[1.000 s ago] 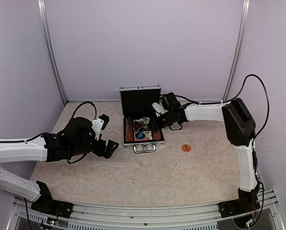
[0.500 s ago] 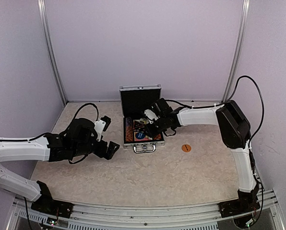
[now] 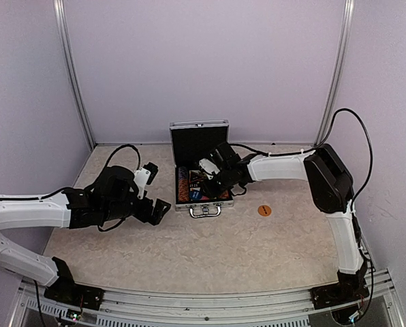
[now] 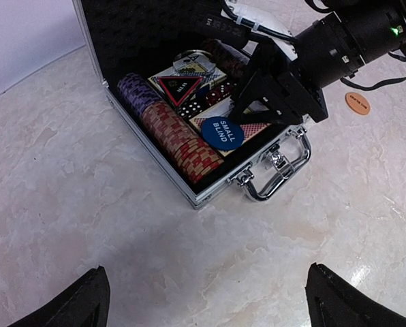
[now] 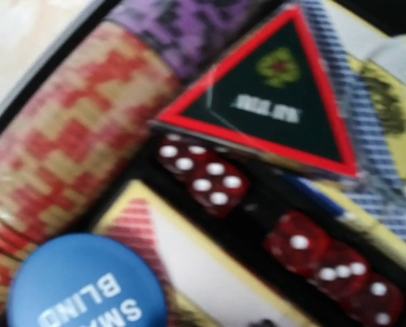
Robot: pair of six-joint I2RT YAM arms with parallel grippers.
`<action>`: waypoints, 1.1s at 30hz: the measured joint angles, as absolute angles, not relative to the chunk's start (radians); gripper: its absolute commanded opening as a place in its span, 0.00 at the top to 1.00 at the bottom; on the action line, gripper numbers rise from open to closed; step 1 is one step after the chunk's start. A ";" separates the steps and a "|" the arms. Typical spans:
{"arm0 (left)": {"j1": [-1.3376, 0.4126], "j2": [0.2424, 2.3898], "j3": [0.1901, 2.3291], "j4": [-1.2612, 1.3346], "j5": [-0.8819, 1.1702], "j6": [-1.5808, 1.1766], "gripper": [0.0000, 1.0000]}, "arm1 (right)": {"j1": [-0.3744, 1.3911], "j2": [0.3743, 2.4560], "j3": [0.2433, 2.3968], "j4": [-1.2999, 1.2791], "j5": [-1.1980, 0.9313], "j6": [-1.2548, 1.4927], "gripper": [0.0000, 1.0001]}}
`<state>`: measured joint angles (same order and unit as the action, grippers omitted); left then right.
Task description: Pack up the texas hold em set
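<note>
The small silver case (image 3: 216, 201) lies open on the table with its black-lined lid (image 3: 197, 144) upright and its metal handle (image 4: 278, 178) toward me. Inside are orange-red chips (image 4: 182, 139), purple chips (image 4: 138, 92), a red triangle (image 4: 179, 84), red dice (image 5: 199, 174), a red card deck (image 5: 189, 266) and a blue "small blind" button (image 4: 223, 133). My right gripper (image 3: 208, 182) hovers low over the case's contents, jaws apart and empty. My left gripper (image 3: 155, 211) is open and empty over bare table left of the case. An orange round button (image 3: 263, 210) lies on the table right of the case.
Purple walls with metal posts (image 3: 72, 75) close in the back and sides. The marbled tabletop (image 3: 210, 252) stretches from the case to the arm bases. The right arm's forearm (image 3: 285, 163) reaches in from the right over the table.
My right gripper has moved left and down over the case's contents. My left arm has barely shifted.
</note>
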<state>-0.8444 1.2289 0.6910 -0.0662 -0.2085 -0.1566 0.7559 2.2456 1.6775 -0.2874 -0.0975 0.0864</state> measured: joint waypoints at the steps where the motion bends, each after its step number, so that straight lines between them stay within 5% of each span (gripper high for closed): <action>1: -0.844 1.229 0.691 -0.067 -0.208 -0.157 0.01 | 0.762 2.246 1.678 -0.288 -0.098 0.083 0.65; 8: -0.851 1.229 0.691 -0.067 -0.206 -0.157 0.01 | 0.779 2.246 1.682 -0.296 -0.077 0.073 0.56; 23: -0.851 1.229 0.691 -0.064 -0.206 -0.157 0.01 | 0.765 1.927 1.458 -0.317 0.112 0.108 0.09; 33: -0.852 1.230 0.687 -0.039 -0.206 -0.157 0.01 | 0.654 1.845 1.200 -0.315 0.136 0.204 0.00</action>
